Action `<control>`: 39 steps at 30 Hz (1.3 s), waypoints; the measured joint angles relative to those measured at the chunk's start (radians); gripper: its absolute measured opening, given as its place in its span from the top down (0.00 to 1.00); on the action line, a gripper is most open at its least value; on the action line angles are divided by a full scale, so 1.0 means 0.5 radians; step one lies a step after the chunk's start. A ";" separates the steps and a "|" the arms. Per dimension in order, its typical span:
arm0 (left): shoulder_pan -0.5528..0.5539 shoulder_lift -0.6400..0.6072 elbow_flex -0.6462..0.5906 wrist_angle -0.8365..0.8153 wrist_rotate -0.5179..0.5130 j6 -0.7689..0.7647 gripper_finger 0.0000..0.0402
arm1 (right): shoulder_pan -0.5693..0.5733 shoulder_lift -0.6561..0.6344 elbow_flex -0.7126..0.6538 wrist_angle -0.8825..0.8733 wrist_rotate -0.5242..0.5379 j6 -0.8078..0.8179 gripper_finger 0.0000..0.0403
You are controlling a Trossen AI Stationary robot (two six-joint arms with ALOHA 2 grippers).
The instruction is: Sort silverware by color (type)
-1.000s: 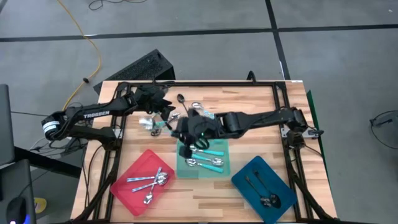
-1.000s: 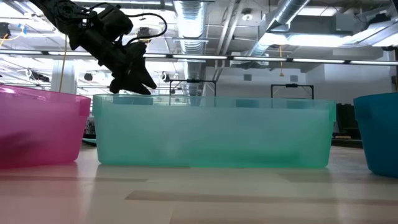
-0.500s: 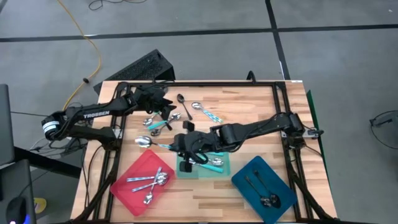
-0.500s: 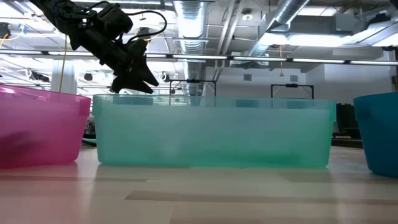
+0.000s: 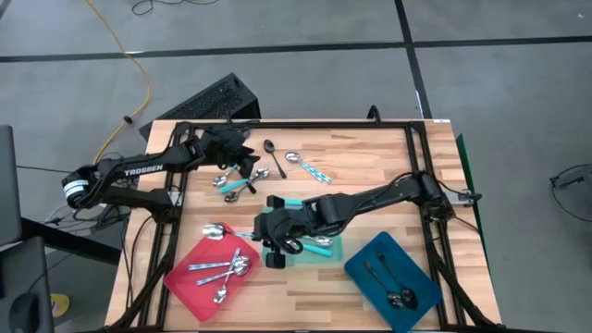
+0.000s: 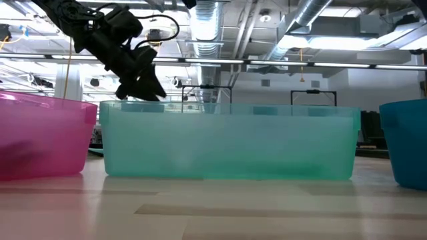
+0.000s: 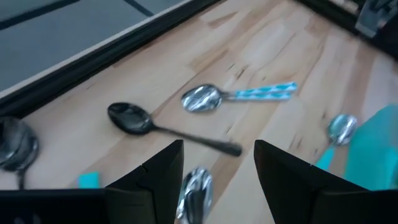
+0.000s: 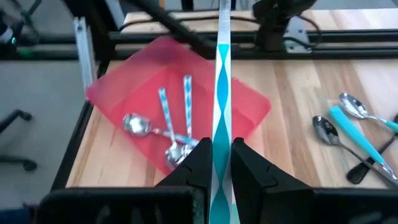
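My right gripper (image 5: 264, 238) hangs over the left edge of the teal tray (image 5: 326, 254), shut on a turquoise-handled spoon (image 5: 231, 233). The spoon's silver bowl (image 5: 214, 230) hangs past the far corner of the red tray (image 5: 190, 254). My left gripper (image 7: 217, 180) hangs open above the loose silverware at the table's far left. Under it lie a black spoon (image 7: 134, 118), a turquoise-handled spoon (image 7: 202, 98) and a silver spoon (image 7: 196, 186) showing between its fingers. My right gripper pinches the turquoise patterned handle (image 8: 221, 146) of the spoon between its two fingers. The fingers come from the table's right, slanting down, and the handle runs on straight out past the fingertips toward the left. The spoon is lifted clear, roughly level.
The red tray holds spoons with turquoise-and-white patterned handles, the teal tray turquoise-handled ones (image 5: 319, 242), and the blue tray (image 5: 412, 273) dark ones (image 5: 388, 282). More loose spoons (image 5: 305, 166) lie at the far middle. A black frame (image 5: 416, 139) runs round the table.
My right gripper has moved toward the table's near edge and sunk, from beyond the far edge of the teal tray to its left edge. It has carried the turquoise-handled spoon along, still level and clear, toward the red tray.
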 joint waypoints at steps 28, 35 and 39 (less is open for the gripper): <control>0.000 0.000 0.000 -0.225 0.061 0.142 0.55 | -0.188 -0.002 0.001 0.161 -0.309 -0.049 0.84; 0.000 0.000 0.000 -0.183 0.097 0.239 0.55 | -0.240 0.048 0.005 0.232 -0.368 -0.546 0.84; 0.000 0.000 0.001 -0.169 0.155 0.169 0.55 | -0.260 0.170 -0.005 0.294 -0.495 -0.594 0.84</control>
